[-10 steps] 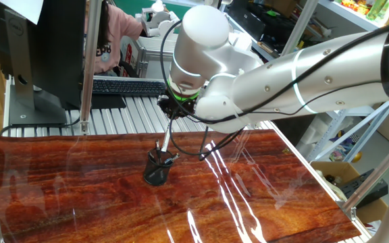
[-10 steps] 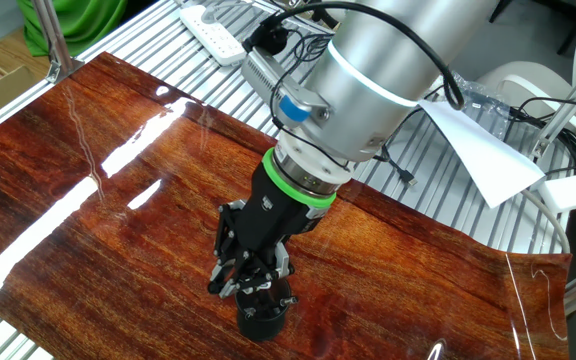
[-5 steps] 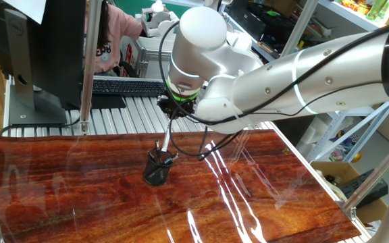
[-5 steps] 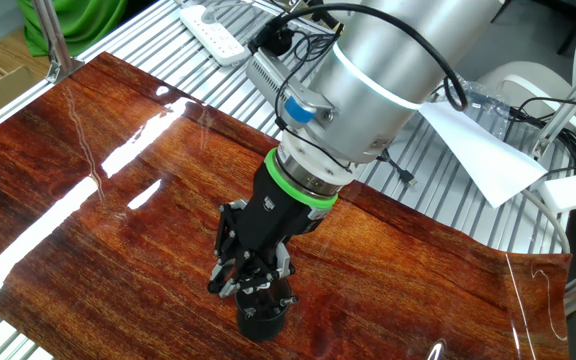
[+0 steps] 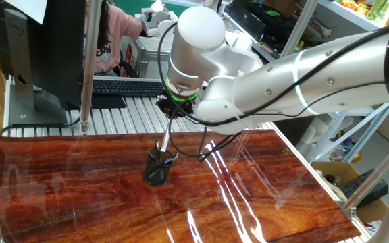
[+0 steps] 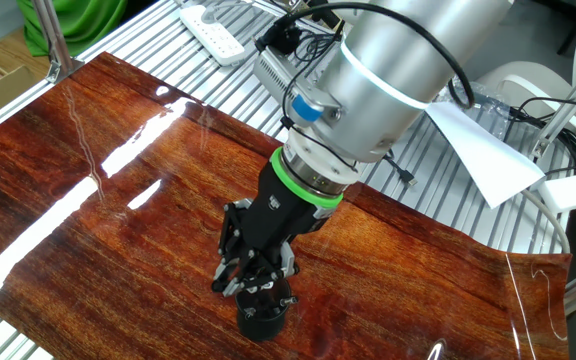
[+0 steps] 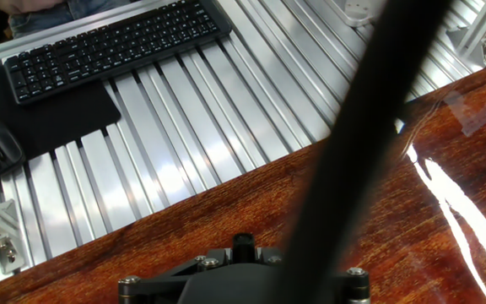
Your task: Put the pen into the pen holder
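Item: pen insertion, arm almost still over the holder.

Large silver-white robot arm, upper right of the frame: since a second ago it has barely moved. Reddish glossy wood tabletop: unchanged. Black two-finger gripper, lower centre: whether its fingers are apart or clamped on the pen cannot be told. Small black cylindrical mesh pen holder: upright, directly under the gripper. Slim black-and-silvery pen: lower end in the holder, long axis near vertical, top leaning slightly right toward the wrist.
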Robot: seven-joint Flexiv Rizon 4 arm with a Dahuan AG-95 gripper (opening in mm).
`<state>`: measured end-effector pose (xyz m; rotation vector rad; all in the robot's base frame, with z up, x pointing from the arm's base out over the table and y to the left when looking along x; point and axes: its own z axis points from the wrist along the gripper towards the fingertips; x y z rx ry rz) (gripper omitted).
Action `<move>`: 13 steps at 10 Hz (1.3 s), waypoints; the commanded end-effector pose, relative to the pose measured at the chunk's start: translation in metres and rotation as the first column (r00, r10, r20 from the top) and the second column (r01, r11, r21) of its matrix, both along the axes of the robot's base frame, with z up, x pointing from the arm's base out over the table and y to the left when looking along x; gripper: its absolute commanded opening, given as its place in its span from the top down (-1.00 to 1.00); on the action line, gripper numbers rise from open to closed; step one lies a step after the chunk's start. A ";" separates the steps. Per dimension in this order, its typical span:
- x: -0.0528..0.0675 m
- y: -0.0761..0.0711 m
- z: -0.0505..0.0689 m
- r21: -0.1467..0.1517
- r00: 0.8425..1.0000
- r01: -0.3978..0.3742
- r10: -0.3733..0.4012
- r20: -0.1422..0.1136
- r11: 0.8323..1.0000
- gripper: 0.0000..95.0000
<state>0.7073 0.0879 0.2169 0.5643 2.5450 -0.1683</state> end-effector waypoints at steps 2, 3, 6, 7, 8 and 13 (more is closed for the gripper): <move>0.001 0.001 0.000 0.000 1.000 0.000 0.000 0.003 1.000 1.00; 0.001 0.001 0.000 0.002 1.000 0.002 -0.002 0.002 1.000 1.00; -0.005 0.006 0.002 -0.001 1.000 0.005 -0.005 0.000 1.000 1.00; -0.005 0.006 0.002 -0.001 1.000 0.003 -0.003 -0.001 1.000 1.00; -0.005 0.006 0.002 -0.003 1.000 0.002 -0.002 0.000 1.000 1.00; -0.005 0.006 0.002 0.001 1.000 0.007 -0.007 0.014 1.000 1.00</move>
